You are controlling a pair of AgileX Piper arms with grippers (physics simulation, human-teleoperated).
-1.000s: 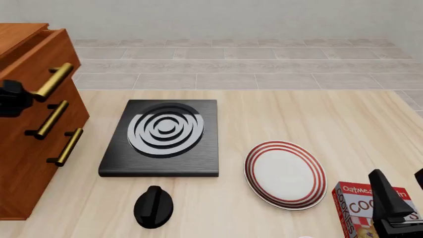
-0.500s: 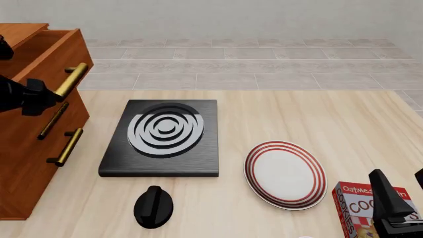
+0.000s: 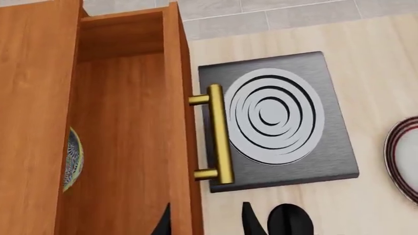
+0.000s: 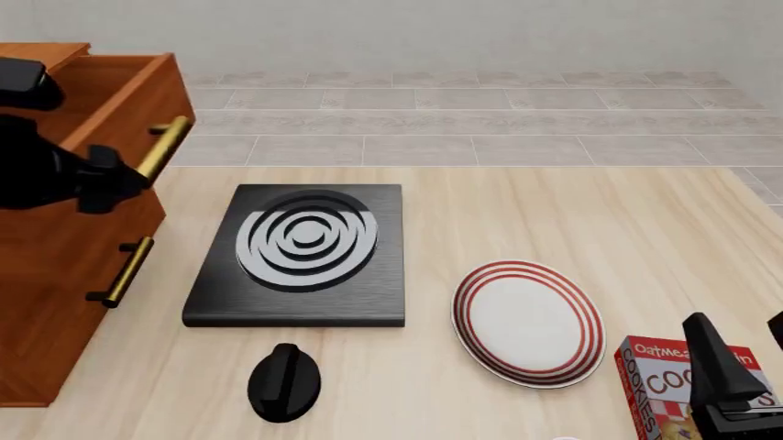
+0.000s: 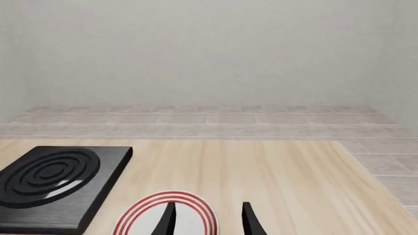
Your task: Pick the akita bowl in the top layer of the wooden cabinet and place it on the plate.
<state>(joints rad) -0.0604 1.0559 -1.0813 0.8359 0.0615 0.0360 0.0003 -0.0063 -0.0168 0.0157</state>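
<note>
The wooden cabinet (image 4: 55, 275) stands at the table's left with its top layer (image 4: 116, 92) pulled out. In the left wrist view a sliver of the akita bowl (image 3: 73, 159) shows deep in the drawer, mostly hidden under the cabinet's top board; the front view does not show it. My left gripper (image 4: 116, 179) (image 3: 207, 223) is open, its fingers straddling the drawer's front panel just beside the brass handle (image 3: 219, 139). The red-ringed plate (image 4: 529, 321) (image 5: 166, 210) lies right of centre. My right gripper (image 4: 746, 353) (image 5: 207, 220) hangs open near the front right corner, empty.
A black slab with grey-white rings (image 4: 300, 252) lies between cabinet and plate. A black knob (image 4: 284, 382) sits in front of it. A cookie box (image 4: 667, 385) stands beside my right gripper. Two lower drawers (image 4: 73, 302) are shut.
The top drawer has slid further out to the right, and my left gripper has travelled with its front panel. The right arm has stayed still.
</note>
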